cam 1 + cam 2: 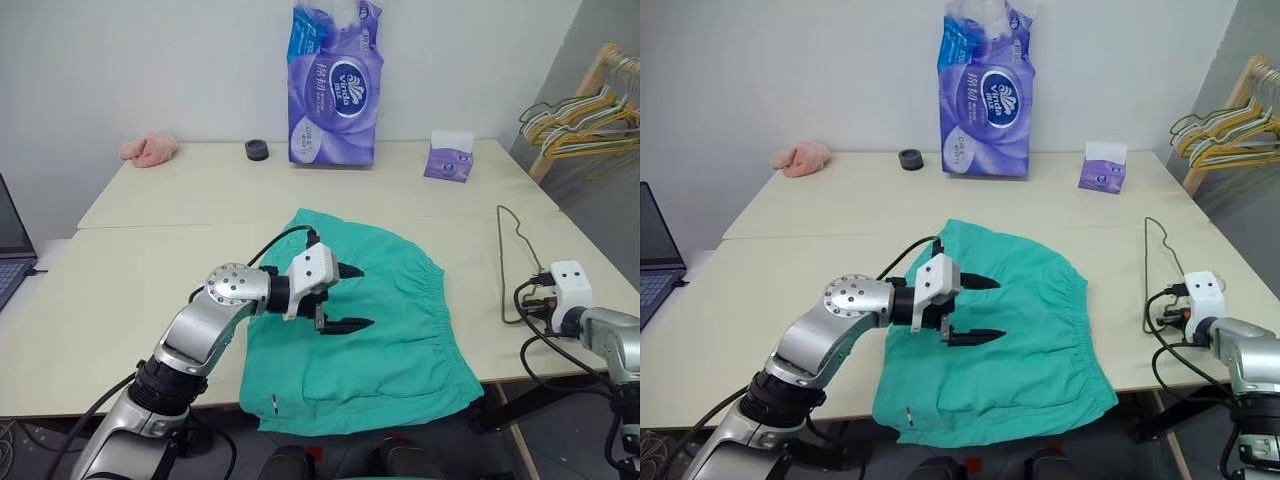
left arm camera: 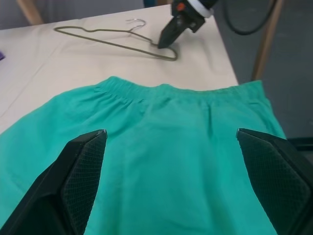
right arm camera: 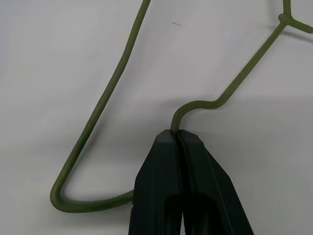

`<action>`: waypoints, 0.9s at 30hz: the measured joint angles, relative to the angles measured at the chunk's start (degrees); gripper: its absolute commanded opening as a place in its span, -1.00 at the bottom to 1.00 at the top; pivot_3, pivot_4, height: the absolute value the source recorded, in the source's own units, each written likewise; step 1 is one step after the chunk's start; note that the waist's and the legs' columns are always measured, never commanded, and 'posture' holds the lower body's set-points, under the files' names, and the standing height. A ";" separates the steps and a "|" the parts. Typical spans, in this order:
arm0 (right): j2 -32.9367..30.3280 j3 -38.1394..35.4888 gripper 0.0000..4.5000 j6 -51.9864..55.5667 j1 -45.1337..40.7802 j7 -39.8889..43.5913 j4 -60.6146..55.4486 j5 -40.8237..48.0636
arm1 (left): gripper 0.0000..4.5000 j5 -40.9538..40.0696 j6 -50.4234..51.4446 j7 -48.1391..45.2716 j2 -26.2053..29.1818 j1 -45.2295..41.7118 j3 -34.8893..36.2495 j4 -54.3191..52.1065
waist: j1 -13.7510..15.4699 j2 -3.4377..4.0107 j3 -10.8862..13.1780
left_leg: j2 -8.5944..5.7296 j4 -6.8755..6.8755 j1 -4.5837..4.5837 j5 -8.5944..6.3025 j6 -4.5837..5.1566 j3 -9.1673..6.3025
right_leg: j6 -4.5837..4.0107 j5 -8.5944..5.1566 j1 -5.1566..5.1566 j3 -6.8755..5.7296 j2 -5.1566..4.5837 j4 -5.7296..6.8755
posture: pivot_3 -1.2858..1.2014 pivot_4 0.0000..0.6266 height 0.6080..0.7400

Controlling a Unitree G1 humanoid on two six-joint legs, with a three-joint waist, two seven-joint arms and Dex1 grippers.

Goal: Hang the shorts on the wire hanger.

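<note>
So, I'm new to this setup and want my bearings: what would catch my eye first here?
The teal shorts lie spread flat at the near edge of the table, with the left gripper hovering open over them. At the table's right edge the right gripper is shut on the thin wire hanger, which lies flat. A tall purple tissue pack stands at the back against the wall.

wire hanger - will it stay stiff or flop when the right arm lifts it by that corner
The wire hanger looks thin yet keeps its bends, so probably stiff. Held near one corner by the right gripper, it may swing or twist. It likely weighs little.
</note>
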 measured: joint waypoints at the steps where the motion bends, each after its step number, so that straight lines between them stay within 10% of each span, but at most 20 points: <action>1: -0.15 0.40 -0.99 -0.94 0.42 -0.08 -0.63 -0.46 | 1.00 0.04 -0.03 0.51 -0.04 -0.36 0.18 0.92 | -0.01 0.03 0.02 | 0.00 0.00 0.00 0.00 0.00 0.00 | 0.00 0.00 -0.01 0.00 0.00 0.00 | -0.01 -0.84 1.00; 11: -9.99 13.21 -0.99 -16.86 2.91 6.73 -19.47 -10.56 | 1.00 -0.25 -1.52 2.59 0.28 -11.24 8.62 18.41 | -0.73 0.58 0.38 | 0.01 -0.06 -0.14 0.00 -0.01 0.09 | 0.07 0.01 -0.25 0.05 0.03 0.03 | -0.03 -0.83 1.00; 17: -20.70 24.77 -0.99 -47.28 -0.65 8.15 -20.87 -29.87 | 1.00 -1.51 1.42 -5.84 5.19 -17.37 10.34 28.06 | -1.34 0.58 0.51 | -0.02 -0.08 -0.11 -0.01 -0.02 0.26 | 0.12 -0.02 -0.28 -0.03 0.03 -0.03 | -0.04 -0.85 1.00; 27: -15.56 28.93 -0.99 -71.24 -8.60 7.52 -15.58 -39.65 | 1.00 0.21 2.49 -24.45 10.55 -17.88 4.16 32.79 | -1.67 0.51 0.56 | -0.02 -0.04 -0.11 -0.01 -0.03 0.24 | 0.06 -0.02 -0.28 0.14 0.02 0.05 | -0.04 -0.86 1.00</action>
